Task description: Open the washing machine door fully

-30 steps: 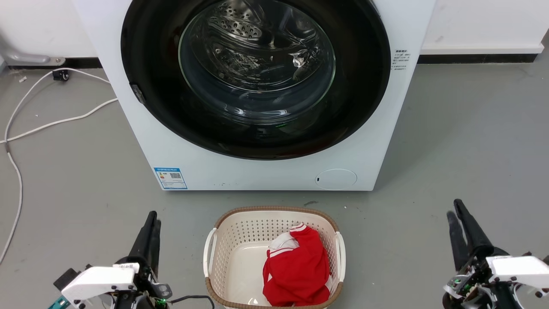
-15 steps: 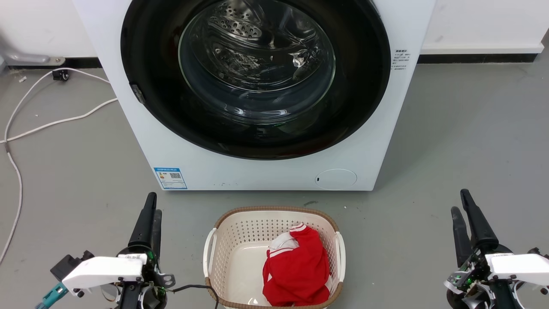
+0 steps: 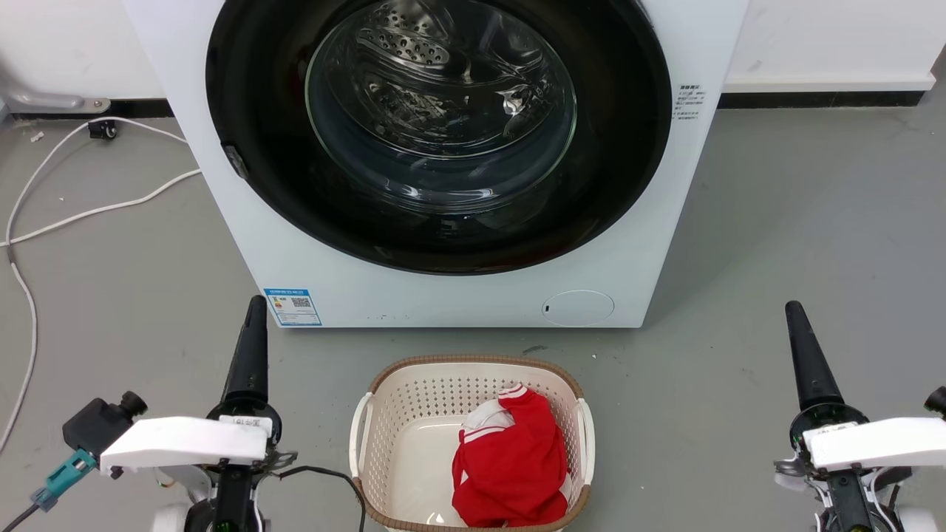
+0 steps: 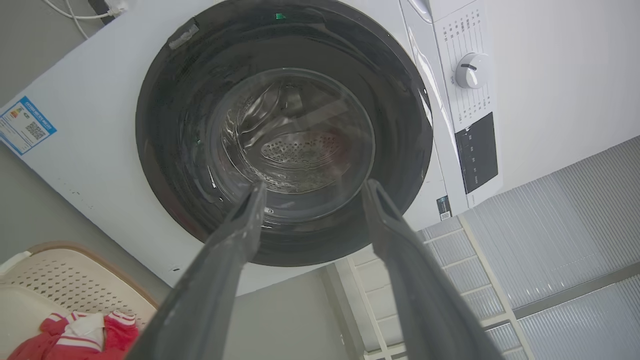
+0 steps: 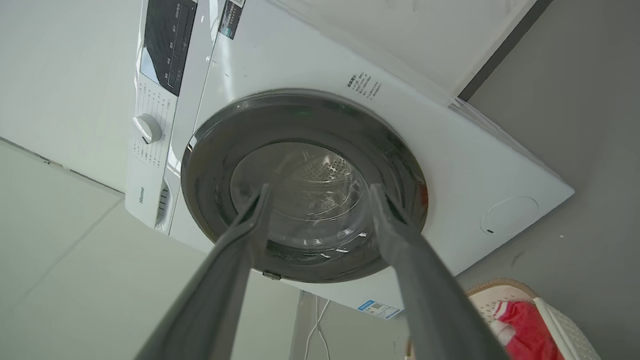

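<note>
The washing machine (image 3: 443,299) stands square on the grey floor, and the washing machine door (image 3: 440,125) sits shut against its front. The glossy black ring lies flush with the white panel, and the perforated steel drum shows through the clear glass bowl. A small grey tab (image 3: 235,161) sits on the ring's edge on the washing machine's left side in the head view. Low on the washing machine's front, a blue label (image 3: 293,307) is at the left corner and a round flap (image 3: 578,308) is near the right corner. The left gripper (image 4: 315,184) hangs in front of the washing machine's left lower corner, well apart from it. Its two dark fingers are spread wide with nothing between them, and they point at the door glass. The right gripper (image 5: 321,187) hangs in front of and beyond the washing machine's right side, also apart from it. Its fingers are parted the same way, with nothing in their grasp. A beige laundry basket (image 3: 369,436) sits on the floor just in front of the washing machine's middle, with a red and white garment (image 3: 510,465) lying inside it. A white cable (image 3: 89,210) trails over the floor to the washing machine's left. In the left wrist view, a white dial (image 4: 470,70) and a dark display panel (image 4: 477,152) sit on the washing machine's control strip above the door.
</note>
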`<state>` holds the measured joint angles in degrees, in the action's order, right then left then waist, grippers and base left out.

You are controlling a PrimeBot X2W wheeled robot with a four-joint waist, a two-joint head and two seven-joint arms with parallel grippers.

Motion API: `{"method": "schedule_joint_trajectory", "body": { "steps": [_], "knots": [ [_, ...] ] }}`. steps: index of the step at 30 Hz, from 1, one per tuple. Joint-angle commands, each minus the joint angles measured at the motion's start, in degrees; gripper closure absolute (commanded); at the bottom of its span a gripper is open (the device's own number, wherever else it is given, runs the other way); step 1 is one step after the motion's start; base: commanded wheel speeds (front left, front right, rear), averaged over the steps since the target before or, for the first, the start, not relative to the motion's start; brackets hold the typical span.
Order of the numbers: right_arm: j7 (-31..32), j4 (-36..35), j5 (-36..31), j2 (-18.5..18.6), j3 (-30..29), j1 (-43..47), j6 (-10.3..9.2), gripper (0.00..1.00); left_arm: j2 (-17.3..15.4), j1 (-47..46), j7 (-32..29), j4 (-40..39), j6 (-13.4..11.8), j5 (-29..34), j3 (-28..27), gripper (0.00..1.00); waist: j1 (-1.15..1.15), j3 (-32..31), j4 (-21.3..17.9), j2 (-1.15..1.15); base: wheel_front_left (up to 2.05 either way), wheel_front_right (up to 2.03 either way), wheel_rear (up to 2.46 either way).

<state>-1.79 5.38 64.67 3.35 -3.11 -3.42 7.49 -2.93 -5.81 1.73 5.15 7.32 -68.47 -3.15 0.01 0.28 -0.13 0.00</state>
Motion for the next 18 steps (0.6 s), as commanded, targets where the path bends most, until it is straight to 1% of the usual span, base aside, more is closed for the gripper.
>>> {"method": "schedule_joint_trajectory", "body": {
  "steps": [1, 3, 4, 5, 6, 7, 8, 10, 11, 18],
  "knots": [
    [-0.60, -1.74, -3.54, 0.14, 0.09, -0.64, 0.00, 0.00, -0.19, -1.50, 0.52, -1.53, 0.12, 2.83, 0.12, 0.00, -0.01, -0.01, 0.04, 0.00, 0.00, 0.00, 0.00],
    [-1.04, -2.35, -7.31, 0.10, 0.43, -0.44, 0.00, 0.00, -0.22, -1.53, 0.92, -1.93, 0.12, 5.76, 0.30, 0.00, -0.01, -0.01, 0.07, 0.00, 0.00, 0.00, 0.00],
    [-1.04, -2.35, -7.31, 0.10, 0.43, -0.44, 0.00, 0.00, -0.22, -1.53, 0.92, -1.93, 0.12, 5.76, 0.30, 0.00, -0.01, -0.01, 0.07, 0.00, 0.00, 0.00, 0.00],
    [-1.42, -2.90, -10.82, 0.06, 0.74, -0.22, 0.00, 0.00, -0.21, -1.50, 1.33, -2.20, 0.13, 8.37, 0.37, 0.00, -0.01, -0.02, 0.08, 0.00, 0.00, 0.00, 0.00],
    [-1.61, -3.26, -12.45, 0.04, 0.89, -0.15, 0.00, 0.00, -0.21, -1.48, 1.54, -2.33, 0.13, 9.68, 0.35, 0.00, -0.01, -0.02, 0.09, 0.00, 0.00, 0.00, 0.00],
    [-1.61, -3.26, -12.45, 0.04, 0.89, -0.15, 0.00, 0.00, -0.21, -1.48, 1.54, -2.33, 0.13, 9.68, 0.35, 0.00, -0.01, -0.02, 0.09, 0.00, 0.00, 0.00, 0.00],
    [-2.02, -3.68, -15.42, 0.00, 1.15, 0.16, 0.00, 0.00, -0.23, -1.42, 1.93, -2.55, 0.13, 12.25, 0.40, 0.00, -0.01, -0.04, 0.09, 0.00, 0.00, 0.00, 0.00],
    [-2.43, -3.97, -18.23, -0.03, 1.30, 0.43, 0.00, 0.00, -0.58, -1.33, 2.32, -2.72, 0.14, 15.20, 0.71, 0.00, -0.01, -0.06, 0.10, 0.00, 0.00, 0.00, 0.00],
    [-2.43, -3.97, -18.23, -0.03, 1.30, 0.43, 0.00, 0.00, -0.58, -1.33, 2.32, -2.72, 0.14, 15.20, 0.71, 0.00, -0.01, -0.06, 0.10, 0.00, 0.00, 0.00, 0.00],
    [-2.74, -4.69, -25.52, -0.11, 1.69, 1.28, 0.00, 0.00, -0.89, -0.77, 3.63, -2.71, 0.11, 23.80, 1.13, 0.00, -0.01, -0.15, 0.11, 0.00, 0.00, 0.00, 0.00]
  ]
}}
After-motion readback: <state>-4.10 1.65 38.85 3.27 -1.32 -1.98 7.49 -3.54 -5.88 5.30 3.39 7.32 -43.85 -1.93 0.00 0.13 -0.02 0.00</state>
